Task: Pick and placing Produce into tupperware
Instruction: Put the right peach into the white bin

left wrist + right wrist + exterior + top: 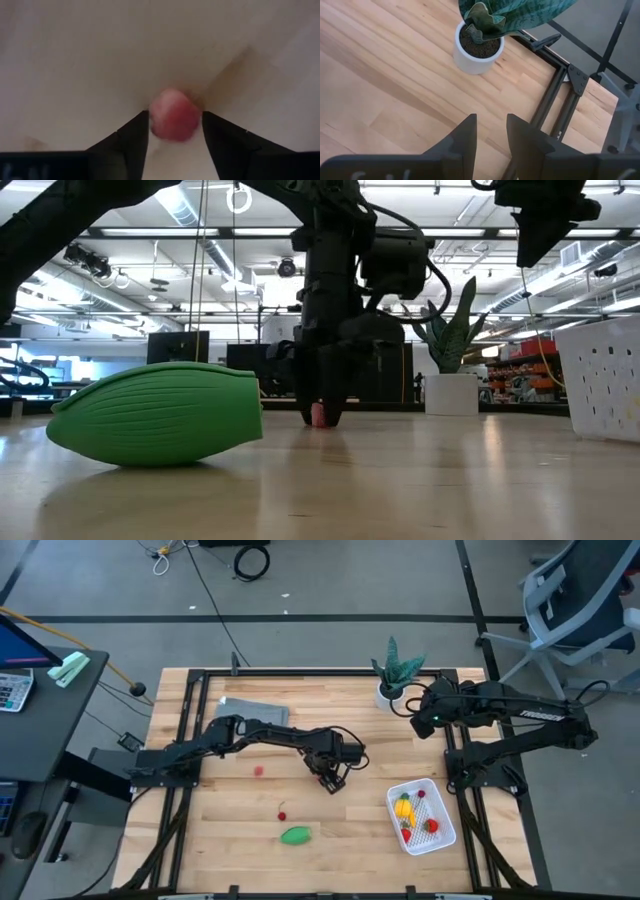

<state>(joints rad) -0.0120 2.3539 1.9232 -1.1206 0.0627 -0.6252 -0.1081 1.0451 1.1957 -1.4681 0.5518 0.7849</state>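
Observation:
My left gripper (331,783) is at the table's middle, pointing down, shut on a small pink-red produce piece (175,115) that stands on the wood (319,416). A green oval piece (296,835) lies near the near edge, resting on its side (155,413). A small red piece (282,814) and a pink piece (259,770) lie loose on the table. The white tupperware basket (445,832) sits near the right edge, holding yellow and red pieces (404,808). My right gripper (491,135) hovers open near the potted plant (477,47), touching nothing. My left gripper pinches the pink-red piece across its round sides (155,117) between its two fingers (132,145). The fingers come from above, pointing down. The piece's underside rests on the table (319,422).
A spiky green plant in a white pot (392,675) stands at the far right. A grey folded cloth (255,710) lies at the far left under the left arm. Bare wood lies between my left gripper and the basket.

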